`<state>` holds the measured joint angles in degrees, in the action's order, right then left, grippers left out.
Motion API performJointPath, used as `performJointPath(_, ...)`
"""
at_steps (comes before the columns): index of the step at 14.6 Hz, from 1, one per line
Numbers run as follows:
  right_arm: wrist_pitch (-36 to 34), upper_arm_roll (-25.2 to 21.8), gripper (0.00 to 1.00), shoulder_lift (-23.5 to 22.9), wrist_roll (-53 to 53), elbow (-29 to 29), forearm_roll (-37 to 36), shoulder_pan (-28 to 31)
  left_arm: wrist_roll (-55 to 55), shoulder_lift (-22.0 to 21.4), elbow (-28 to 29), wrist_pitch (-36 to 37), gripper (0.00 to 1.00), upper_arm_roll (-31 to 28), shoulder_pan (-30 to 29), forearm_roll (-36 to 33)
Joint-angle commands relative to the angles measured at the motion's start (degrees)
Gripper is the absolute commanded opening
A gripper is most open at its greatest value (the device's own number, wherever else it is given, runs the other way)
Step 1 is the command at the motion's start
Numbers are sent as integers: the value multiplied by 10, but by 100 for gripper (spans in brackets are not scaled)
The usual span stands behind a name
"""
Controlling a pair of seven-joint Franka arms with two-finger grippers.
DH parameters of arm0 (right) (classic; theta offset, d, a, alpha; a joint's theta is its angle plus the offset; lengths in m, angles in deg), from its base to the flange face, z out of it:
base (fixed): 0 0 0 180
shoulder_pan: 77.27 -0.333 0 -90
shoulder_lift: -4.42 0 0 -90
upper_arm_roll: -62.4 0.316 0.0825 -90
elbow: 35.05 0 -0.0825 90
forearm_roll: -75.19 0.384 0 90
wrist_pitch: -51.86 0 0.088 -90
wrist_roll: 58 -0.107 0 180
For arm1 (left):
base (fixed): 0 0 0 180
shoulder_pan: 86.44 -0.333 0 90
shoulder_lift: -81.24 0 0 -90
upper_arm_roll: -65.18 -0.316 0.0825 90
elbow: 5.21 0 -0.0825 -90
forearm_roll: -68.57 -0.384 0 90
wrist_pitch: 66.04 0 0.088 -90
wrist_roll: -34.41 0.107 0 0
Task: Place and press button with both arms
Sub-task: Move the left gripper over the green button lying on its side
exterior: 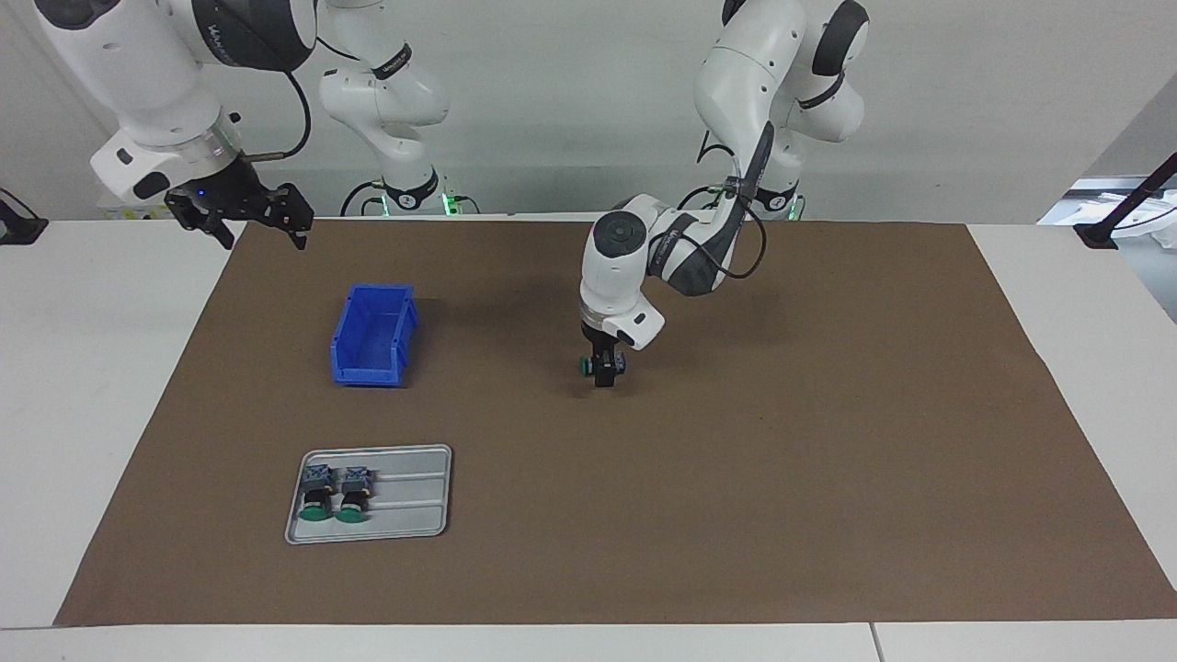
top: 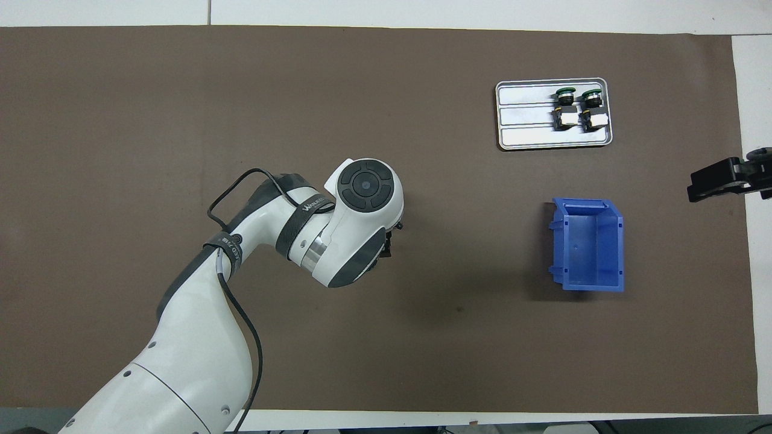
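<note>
The left gripper [exterior: 604, 370] is open low over the button [exterior: 588, 365] in the middle of the brown mat [exterior: 828, 441], likely to pick it up. The right gripper [exterior: 246, 213] waits open, presumably to press.

A blue bin [exterior: 372, 336] sits nearer the robots than a grey tray [exterior: 405, 515].

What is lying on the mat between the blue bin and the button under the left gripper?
Nothing: between the blue bin and the button under the left gripper, the facing view shows only bare brown mat.
</note>
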<state>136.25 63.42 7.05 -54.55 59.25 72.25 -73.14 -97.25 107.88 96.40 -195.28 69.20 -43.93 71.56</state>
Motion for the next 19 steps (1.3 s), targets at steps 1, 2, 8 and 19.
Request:
performJointPath(1, -6, 2, 99, 5, 11, 2, 5, 5, -7, 4, 1, -17, 98, -9, 8, -3)
performJointPath(2, -6, 2, 99, 5, 11, 2, 5, 5, -8, 4, 2, -22, 88, -8, 7, -3)
performJointPath(8, -6, 2, 99, 5, 11, 2, 5, 5, -8, 4, 0, -22, 38, -9, 7, -3)
performJointPath(19, -6, 2, 99, 5, 11, 2, 5, 5, 36, -42, 10, -3, 23, -14, -22, -4)
